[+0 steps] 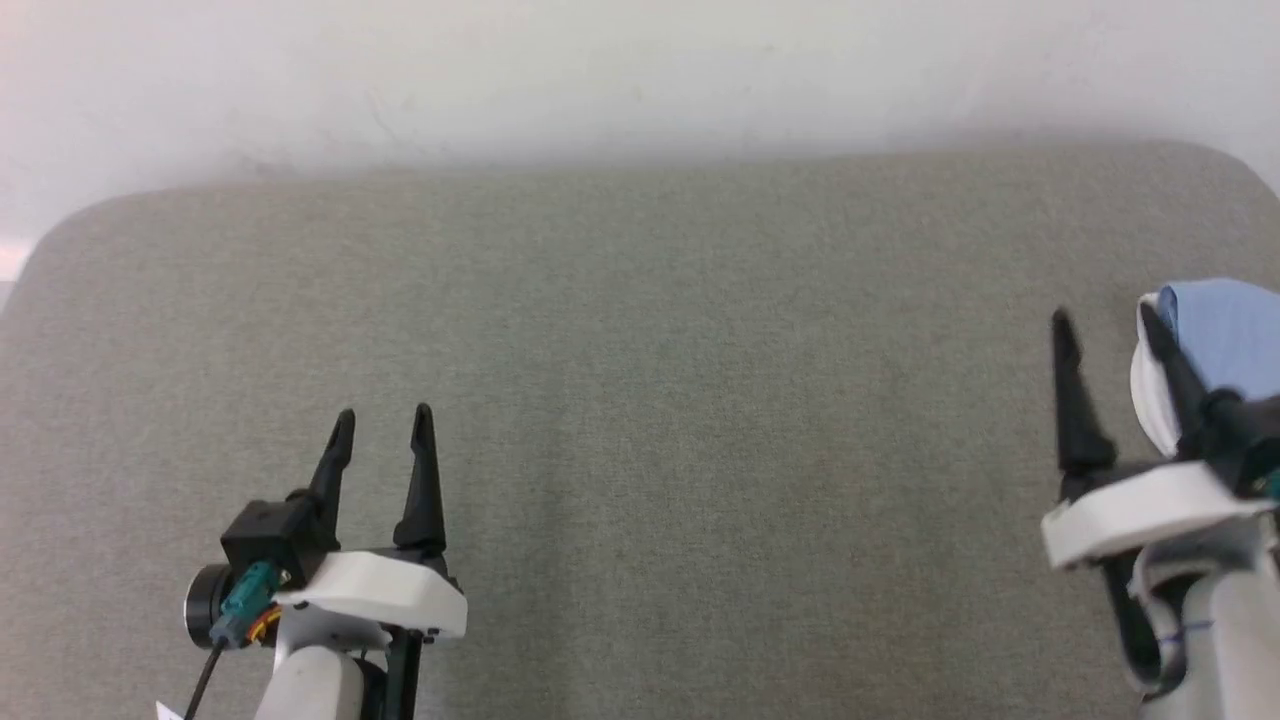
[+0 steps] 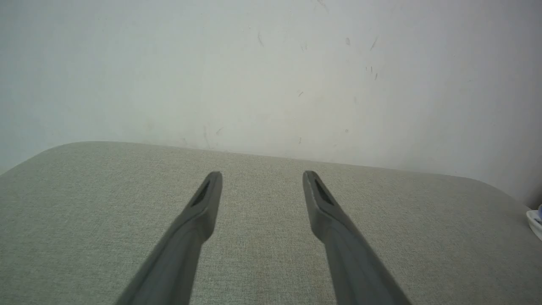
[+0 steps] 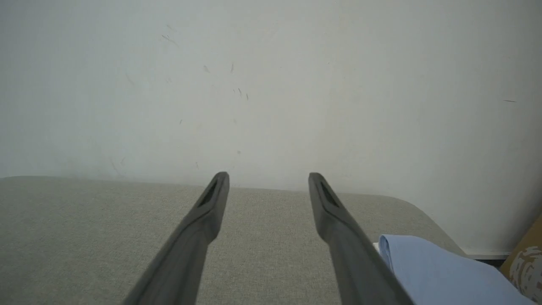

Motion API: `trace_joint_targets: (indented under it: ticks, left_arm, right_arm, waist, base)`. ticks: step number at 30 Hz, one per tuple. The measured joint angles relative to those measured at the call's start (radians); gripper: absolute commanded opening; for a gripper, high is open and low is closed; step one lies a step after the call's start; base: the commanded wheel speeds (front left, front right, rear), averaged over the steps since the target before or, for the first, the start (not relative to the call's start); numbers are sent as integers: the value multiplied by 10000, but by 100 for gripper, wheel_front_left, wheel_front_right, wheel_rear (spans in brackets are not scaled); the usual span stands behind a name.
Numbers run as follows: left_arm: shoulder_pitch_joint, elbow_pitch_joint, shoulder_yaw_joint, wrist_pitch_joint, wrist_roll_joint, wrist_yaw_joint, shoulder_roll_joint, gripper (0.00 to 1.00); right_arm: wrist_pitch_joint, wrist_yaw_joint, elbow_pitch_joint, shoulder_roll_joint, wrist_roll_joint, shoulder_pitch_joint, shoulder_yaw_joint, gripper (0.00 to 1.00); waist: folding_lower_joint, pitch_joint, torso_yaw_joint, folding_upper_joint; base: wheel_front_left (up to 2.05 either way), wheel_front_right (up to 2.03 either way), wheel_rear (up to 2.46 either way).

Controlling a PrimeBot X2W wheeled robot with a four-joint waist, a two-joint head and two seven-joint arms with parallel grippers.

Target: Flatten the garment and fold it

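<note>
- The garment (image 1: 1225,335), a light blue bundle with a white edge, lies at 3 o'clock in the head view, at the very right border of the grey padded table (image 1: 640,420). The picture edge cuts part of it, so I cannot tell how much hangs over the side.
- The right gripper (image 1: 1104,316) is at about 4 o'clock, with its two fingers wide apart and holding nothing. In the right wrist view the garment (image 3: 427,271) lies at 5 o'clock, just beside the outer finger and not between the two. If the jaws close here, I judge they catch only air.
- That outer finger does not touch the cloth. A sideways move toward 3 o'clock may pass above the bundle instead of gripping it.
- The cloth looks smooth and folded. A pinch on the top layer may lift several layers together, or drag the white edge and make new wrinkles, which would spoil the fold.
- The left gripper (image 1: 384,415) is at 7 o'clock, also spread open and empty, well apart from the garment. If the right arm pulls the garment alone, one corner may trail and twist.
- Flattening again at the border would be risky, I think, because a sleeve can slide over the side. The garment is already folded and set aside, so it need not come toward 9 o'clock, to the middle of the table.
</note>
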Motion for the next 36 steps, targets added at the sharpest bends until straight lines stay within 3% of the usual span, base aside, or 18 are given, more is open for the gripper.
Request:
trace_joint_targets:
  ticks: [11,25,26,36]
  left_arm:
    - [373,10,-6,-33,21,4,-184,100]
    - [719,-240,100,-40,52,0,-326,100]
    - [719,-245,100,-40,52,-2,-330,0]
    - [717,-245,94,-25,48,-2,-328,0]
  right_arm:
    - [-61,0,-290,410,-19,1419,456,100]
    - [-69,0,-242,418,372,1735,648,100]
    - [-69,0,-242,418,372,1735,667,0]
    - [-58,0,-244,410,366,1734,688,0]
  waist:
    - [1,-312,300,0]
    - [2,-300,402,0]
    - [2,-297,402,0]
    - [3,-296,403,0]
  base:
    - [0,0,0]
    - [0,0,0]
    - [0,0,0]
    - [0,0,0]
